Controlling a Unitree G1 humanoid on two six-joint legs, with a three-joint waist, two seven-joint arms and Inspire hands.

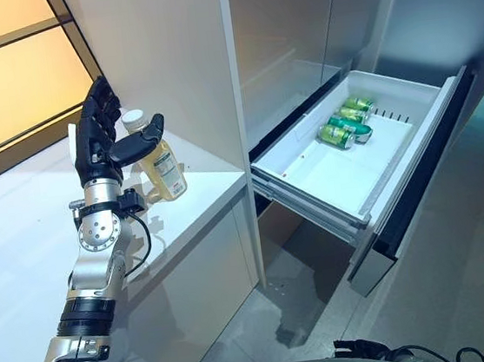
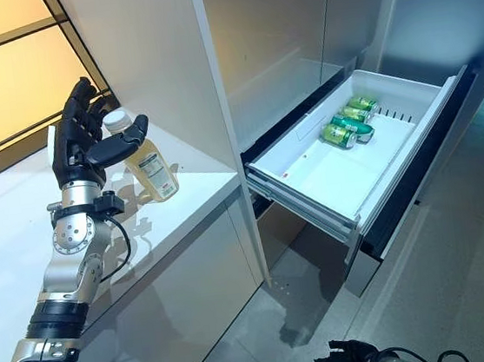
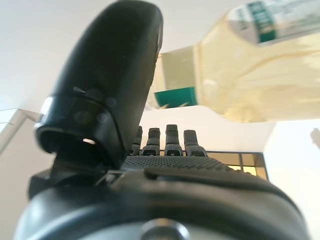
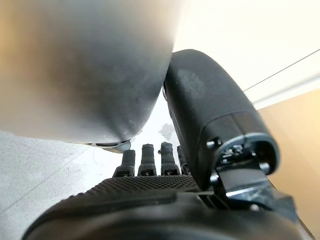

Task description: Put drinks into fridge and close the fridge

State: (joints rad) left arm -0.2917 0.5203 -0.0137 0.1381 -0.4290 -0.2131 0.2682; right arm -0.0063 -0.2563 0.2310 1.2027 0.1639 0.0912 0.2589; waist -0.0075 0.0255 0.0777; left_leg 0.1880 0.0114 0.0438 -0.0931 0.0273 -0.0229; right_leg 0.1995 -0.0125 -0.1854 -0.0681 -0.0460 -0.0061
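A clear bottle of yellow drink (image 1: 163,165) with a white cap is on the white counter (image 1: 19,224), leaning slightly. My left hand (image 1: 97,136) is raised beside it, open, with fingers straight up. Its thumb (image 3: 110,85) reaches across to the bottle's neck, and the bottle (image 3: 250,75) shows just past the thumb. The fingers are not curled round the bottle. The fridge drawer (image 1: 313,192) is pulled out at the right, with green cans (image 1: 346,122) lying at its far end. My right hand (image 4: 150,195) is open and holds nothing.
A tall white panel (image 1: 157,51) rises behind the counter, next to the drawer. The drawer's dark front (image 1: 418,187) juts out over the grey floor (image 1: 463,278). An amber wall (image 1: 3,77) runs along the counter's far left.
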